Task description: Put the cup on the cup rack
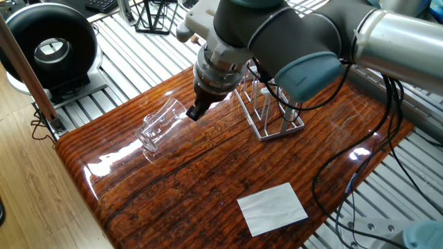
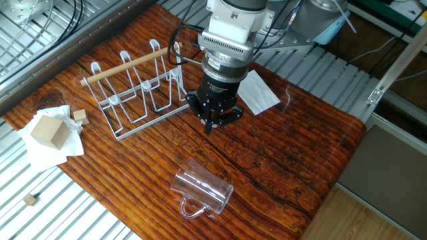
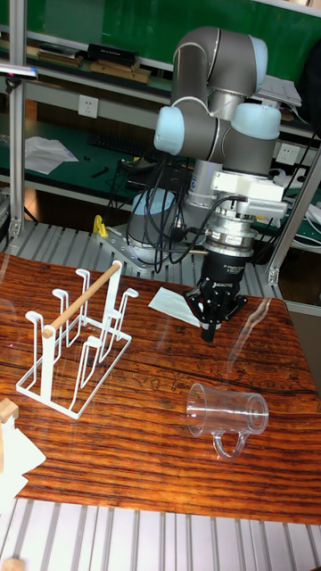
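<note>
The cup lies on its side, handle showing from the tall view; the tool, fingers together and empty, hangs between it and the rack.

One cup, one cup rack, three wooden blocks, two paper sheets

Glossy wood table, clear cup, wire cup rack.
</note>
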